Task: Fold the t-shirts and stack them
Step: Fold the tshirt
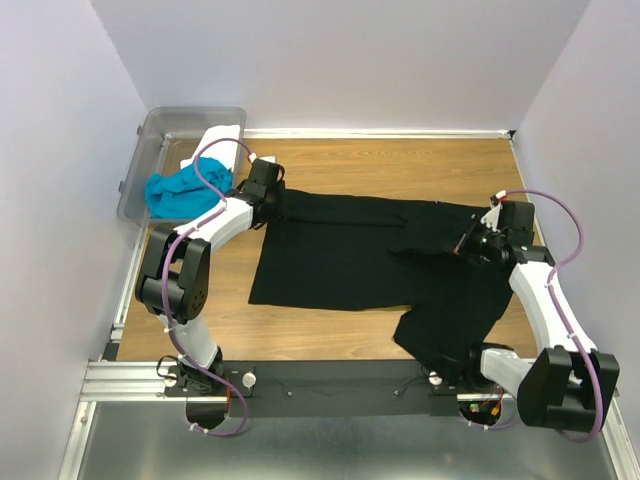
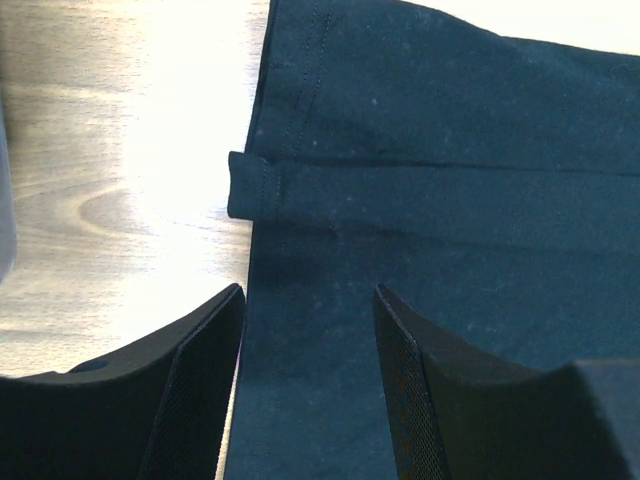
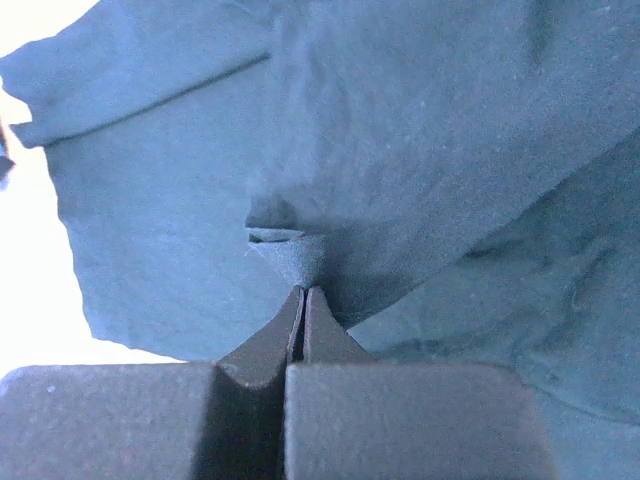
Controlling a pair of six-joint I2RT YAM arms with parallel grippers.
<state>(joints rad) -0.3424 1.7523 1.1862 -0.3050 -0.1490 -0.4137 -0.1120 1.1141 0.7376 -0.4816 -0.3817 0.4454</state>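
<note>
On the wooden table (image 1: pixel 400 165), the black t-shirt (image 1: pixel 340 265) lay spread out, the right gripper (image 3: pixel 303 292) clenched on a pinch of its cloth and the left gripper (image 2: pixel 308 295) released over its left edge. The turquoise t-shirt (image 1: pixel 180 192) and white t-shirt (image 1: pixel 222 135) lay at the clear bin (image 1: pixel 150 150).

I record the black t-shirt (image 1: pixel 340 262) as matt, soft knit cloth with a stitched hem. The surface (image 1: pixel 400 165) is smooth wood grain with a glossy sheen under the light. The left pincer (image 2: pixel 308 300) looks like matt black plastic, its pads (image 2: pixel 405 400) finely cross-hatched, and the bin (image 1: pixel 135 172) is clear, smooth plastic.
</note>
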